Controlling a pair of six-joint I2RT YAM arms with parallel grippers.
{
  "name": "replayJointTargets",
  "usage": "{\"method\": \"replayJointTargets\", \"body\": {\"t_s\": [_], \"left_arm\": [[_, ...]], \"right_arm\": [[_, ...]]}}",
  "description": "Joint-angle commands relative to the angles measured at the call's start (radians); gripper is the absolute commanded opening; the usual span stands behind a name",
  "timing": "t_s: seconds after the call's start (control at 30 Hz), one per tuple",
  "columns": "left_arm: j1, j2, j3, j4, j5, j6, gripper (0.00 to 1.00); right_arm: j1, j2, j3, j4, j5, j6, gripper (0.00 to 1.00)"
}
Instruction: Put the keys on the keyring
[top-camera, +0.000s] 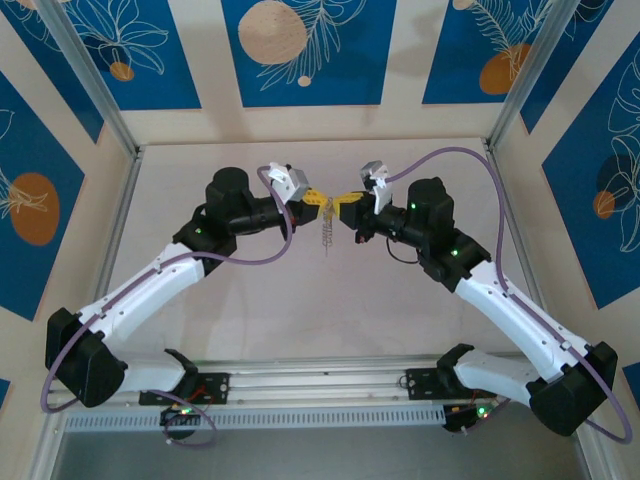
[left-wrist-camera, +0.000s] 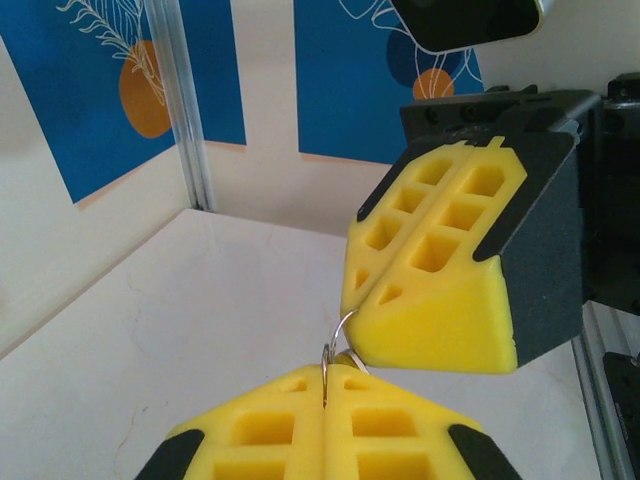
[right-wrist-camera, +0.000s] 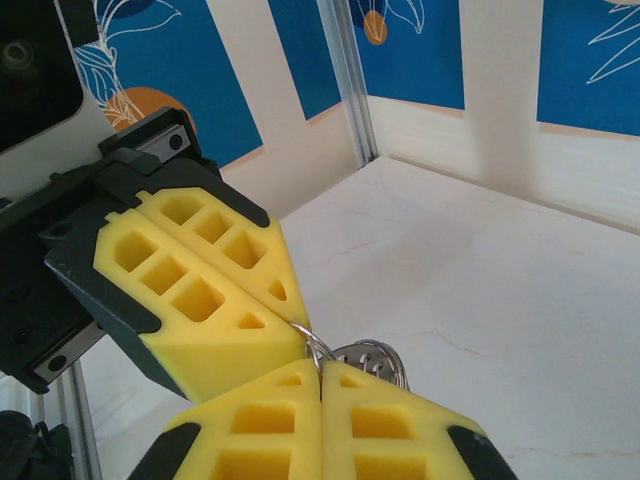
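Both grippers meet tip to tip above the middle of the table. The keyring (left-wrist-camera: 340, 335) is a thin silver wire loop. My left gripper (left-wrist-camera: 325, 388) is shut on it edge-on. The loop arcs up into the yellow fingers (left-wrist-camera: 440, 260) of my right gripper. In the right wrist view my right gripper (right-wrist-camera: 320, 380) is shut on the same keyring (right-wrist-camera: 318, 348), which runs to the left gripper's fingers (right-wrist-camera: 200, 290). A round silvery piece with small slots (right-wrist-camera: 375, 358) sits just behind my right fingers. A short chain-like strip (top-camera: 326, 236) hangs below the left gripper (top-camera: 318, 199) and right gripper (top-camera: 345, 199). The keys are hidden.
The pale tabletop (top-camera: 300, 300) lies well below both grippers. Metal frame posts (top-camera: 90, 80) and blue patterned walls close in the sides and back. A rail (top-camera: 320, 385) with the arm bases runs along the near edge.
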Motion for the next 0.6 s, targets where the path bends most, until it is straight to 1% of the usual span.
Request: {"method": "replayJointTargets", "body": {"t_s": [0.0, 0.33, 0.43, 0.57], "left_arm": [[-0.009, -0.042, 0.008, 0.095, 0.016, -0.021, 0.0], [-0.008, -0.049, -0.019, 0.153, 0.005, -0.046, 0.0], [-0.008, -0.05, -0.025, 0.17, -0.002, -0.056, 0.0], [-0.009, -0.047, -0.037, 0.203, -0.016, -0.071, 0.0]], "right_arm": [[-0.019, -0.006, -0.009, -0.009, -0.019, 0.018, 0.0], [-0.07, -0.006, -0.022, 0.007, -0.104, 0.069, 0.0], [-0.085, 0.009, -0.015, 0.001, -0.177, 0.078, 0.0], [-0.103, 0.043, 0.007, -0.029, -0.321, 0.077, 0.0]]}}
